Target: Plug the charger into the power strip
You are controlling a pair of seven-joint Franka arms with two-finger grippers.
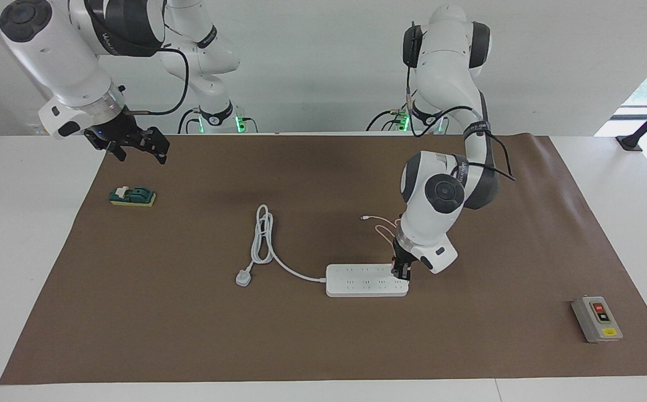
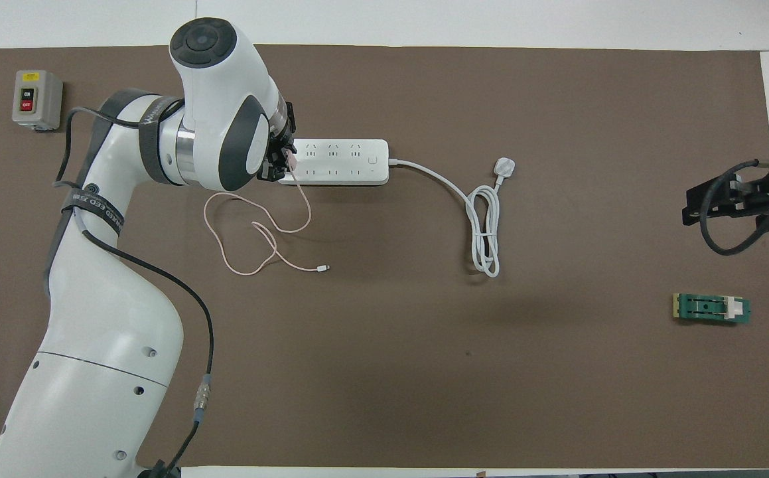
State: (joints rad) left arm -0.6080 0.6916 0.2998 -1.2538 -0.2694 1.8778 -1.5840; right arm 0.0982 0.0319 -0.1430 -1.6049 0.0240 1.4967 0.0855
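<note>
The white power strip [image 1: 365, 280] [image 2: 338, 161] lies flat mid-table, its thick white cord coiled toward the right arm's end. My left gripper [image 1: 402, 272] [image 2: 282, 159] points down onto the strip's end toward the left arm's side, shut on the pale pink charger [image 2: 288, 159]. The charger's thin pink cable [image 2: 251, 229] loops over the mat nearer the robots and ends in a small white connector [image 2: 322, 268]. My right gripper [image 1: 136, 146] [image 2: 716, 199] hangs open in the air over the mat's edge at the right arm's end, holding nothing.
A grey box with red and black buttons [image 1: 597, 319] [image 2: 36, 99] stands toward the left arm's end. A green and yellow block [image 1: 132, 196] [image 2: 711, 309] lies under the right gripper's area. The strip's white three-pin plug [image 1: 243, 277] rests on the brown mat [image 1: 189, 335].
</note>
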